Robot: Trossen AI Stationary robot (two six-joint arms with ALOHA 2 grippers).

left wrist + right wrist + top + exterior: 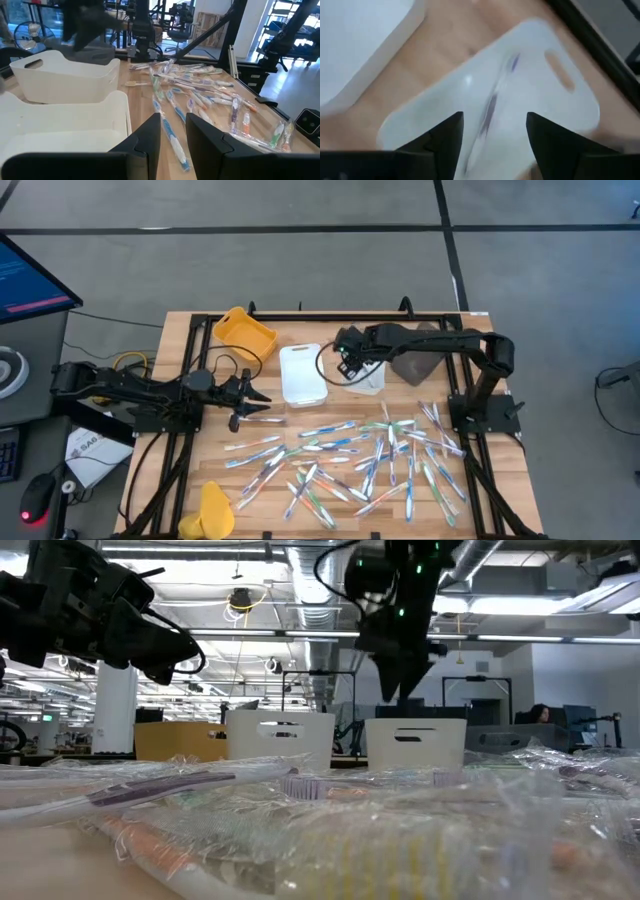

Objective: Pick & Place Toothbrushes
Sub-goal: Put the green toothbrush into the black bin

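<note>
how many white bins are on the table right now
2. One white bin sits mid-table between the arms. The other is just to its right, mostly hidden under the right gripper, with a toothbrush falling into it. None looks fully hidden.

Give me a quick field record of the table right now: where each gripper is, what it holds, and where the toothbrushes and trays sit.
left gripper: low by the white tray, fingers part open, holding nothing
right gripper: above the second white tray, fingers apart, holding nothing
in second white tray: one purple-accented toothbrush
loose toothbrushes: scattered over the table's near half
yellow tray: far left part of the table
dark tray: beside the right arm
</note>
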